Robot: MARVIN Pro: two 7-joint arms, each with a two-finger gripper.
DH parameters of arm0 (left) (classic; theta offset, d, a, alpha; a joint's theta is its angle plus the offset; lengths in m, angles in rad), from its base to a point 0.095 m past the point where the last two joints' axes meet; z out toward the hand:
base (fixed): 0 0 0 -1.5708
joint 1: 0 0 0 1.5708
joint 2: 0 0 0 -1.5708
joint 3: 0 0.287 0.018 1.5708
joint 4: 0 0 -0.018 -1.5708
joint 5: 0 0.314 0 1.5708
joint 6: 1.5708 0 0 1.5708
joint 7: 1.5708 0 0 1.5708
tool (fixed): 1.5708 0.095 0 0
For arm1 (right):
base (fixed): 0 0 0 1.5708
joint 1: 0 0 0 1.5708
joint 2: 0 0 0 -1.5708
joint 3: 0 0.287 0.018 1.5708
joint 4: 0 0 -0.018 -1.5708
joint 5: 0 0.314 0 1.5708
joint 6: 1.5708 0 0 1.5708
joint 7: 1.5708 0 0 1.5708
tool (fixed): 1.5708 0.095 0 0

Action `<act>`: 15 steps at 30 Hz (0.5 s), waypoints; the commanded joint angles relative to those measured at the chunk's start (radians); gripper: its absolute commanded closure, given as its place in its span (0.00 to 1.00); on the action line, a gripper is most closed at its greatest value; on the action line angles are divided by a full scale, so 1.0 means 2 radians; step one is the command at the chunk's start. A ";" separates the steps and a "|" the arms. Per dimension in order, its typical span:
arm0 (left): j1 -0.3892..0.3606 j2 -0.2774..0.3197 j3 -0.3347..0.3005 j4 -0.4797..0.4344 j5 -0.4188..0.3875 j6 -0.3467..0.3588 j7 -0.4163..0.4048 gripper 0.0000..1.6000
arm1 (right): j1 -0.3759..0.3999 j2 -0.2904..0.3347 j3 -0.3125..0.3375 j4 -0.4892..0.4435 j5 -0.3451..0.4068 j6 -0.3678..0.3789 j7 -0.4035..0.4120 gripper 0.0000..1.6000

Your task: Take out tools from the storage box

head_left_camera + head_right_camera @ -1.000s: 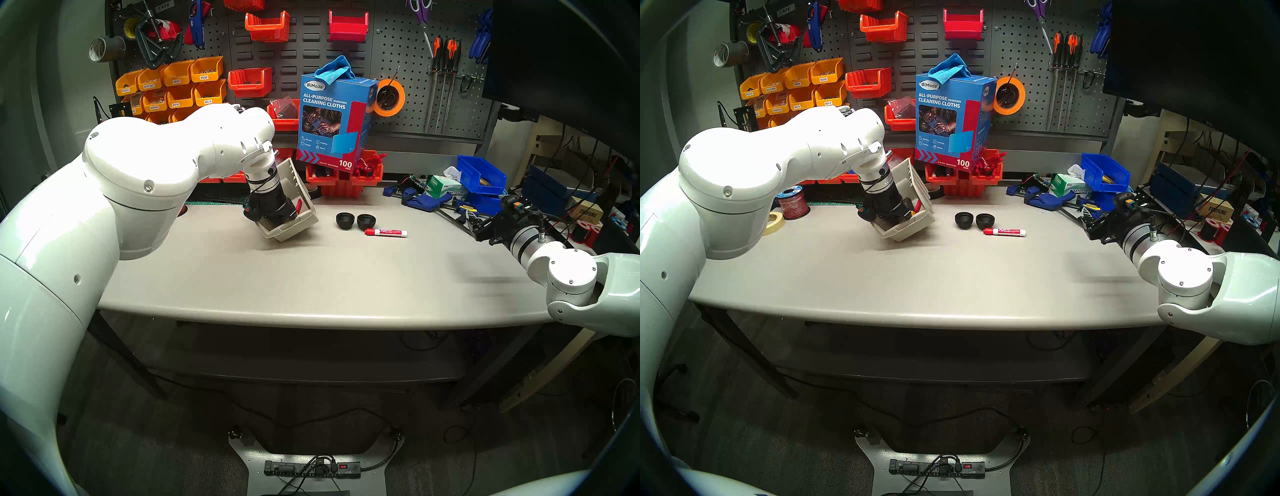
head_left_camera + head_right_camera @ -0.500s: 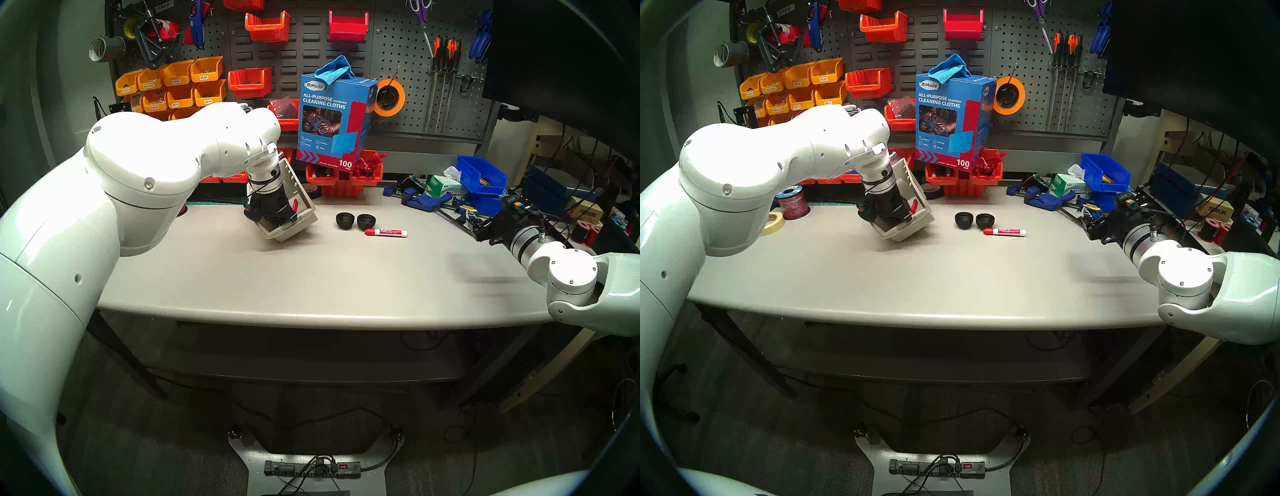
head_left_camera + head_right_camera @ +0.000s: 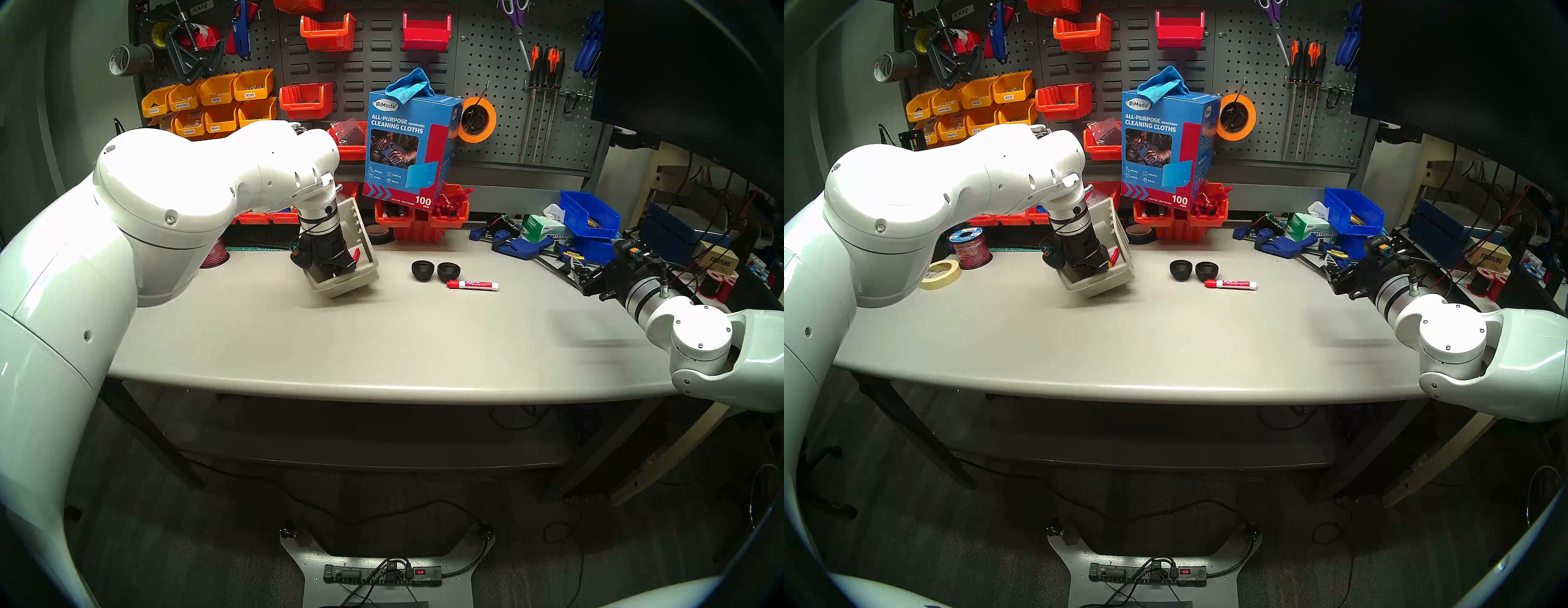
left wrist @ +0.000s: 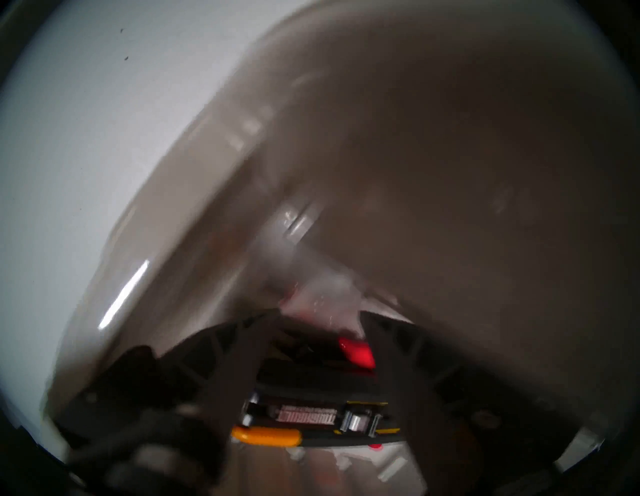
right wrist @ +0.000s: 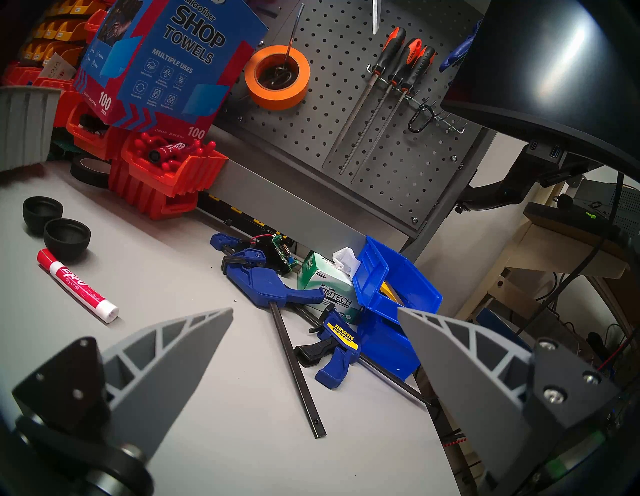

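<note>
**Grey bench, left tool inside the bin**

Grey bench (image 3: 382, 339) under a pegboard carries the beige bin (image 3: 365, 278), tipped up at its far end. Left tool (image 4: 320, 318) reaches into it, fingers (image 4: 221, 350) part spread above a black tool (image 4: 311, 415) and red handle (image 4: 356, 351); whether it pinches anything I cannot tell. Two cups (image 3: 423, 270) and marker (image 3: 473, 285) lie on the bench right of the bin. Right tool (image 5: 315, 318) hovers spread wide, empty.
</note>
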 commanded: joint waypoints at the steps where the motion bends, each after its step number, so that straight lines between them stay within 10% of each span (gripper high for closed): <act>1: -0.039 0.007 -0.001 0.004 0.001 0.002 0.045 0.00 | 0.007 -0.002 0.003 -0.001 0.000 -0.002 -0.002 0.00; 15: -0.040 0.017 -0.002 -0.007 -0.004 0.002 0.055 0.00 | 0.009 -0.005 0.000 -0.001 0.002 -0.005 -0.002 0.00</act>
